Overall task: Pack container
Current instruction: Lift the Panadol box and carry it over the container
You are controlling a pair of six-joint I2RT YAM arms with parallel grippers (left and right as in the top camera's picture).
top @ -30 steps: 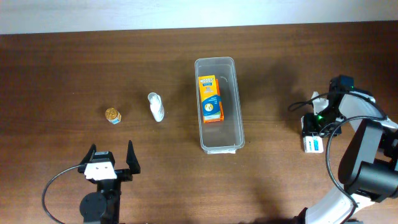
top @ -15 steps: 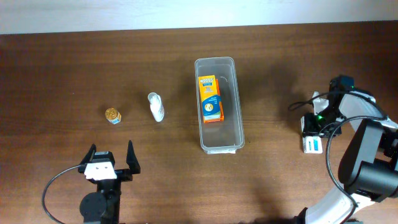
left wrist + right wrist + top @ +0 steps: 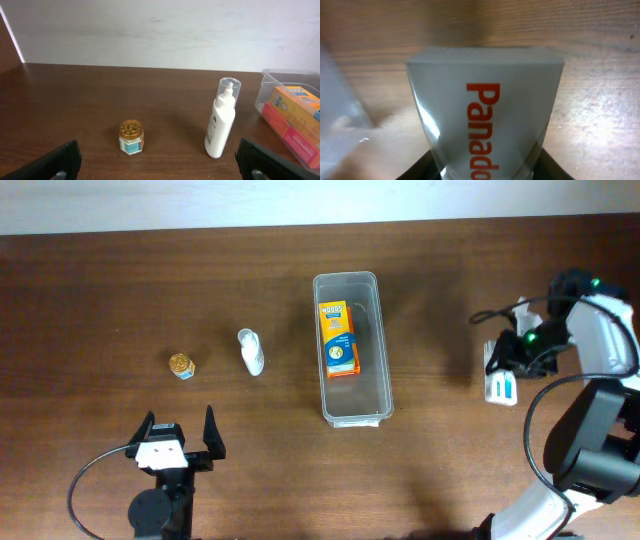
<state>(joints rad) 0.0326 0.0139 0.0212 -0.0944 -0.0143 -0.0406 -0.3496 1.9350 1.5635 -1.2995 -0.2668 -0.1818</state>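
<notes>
The container [image 3: 384, 385], a long clear plastic bin with round corners, sits in the middle of the brown wooden table [image 3: 100, 300]. Its long sides run away from the robot. A flat orange cardboard box [image 3: 340, 338] lies inside it, nearer the far end.

The right gripper [image 3: 482, 169] holds a white cardboard box with red letters [image 3: 485, 100]. Its dark fingers [image 3: 417, 170] press on both sides of the box. This box is off to the right, well apart from the container.

The left gripper [image 3: 180, 425] is spread wide with nothing in it, at the near left of the table. In front of it sits a small jar with a gold lid [image 3: 131, 137]. A white plastic bottle with a clear cap [image 3: 220, 120] lies between the jar and the container.
</notes>
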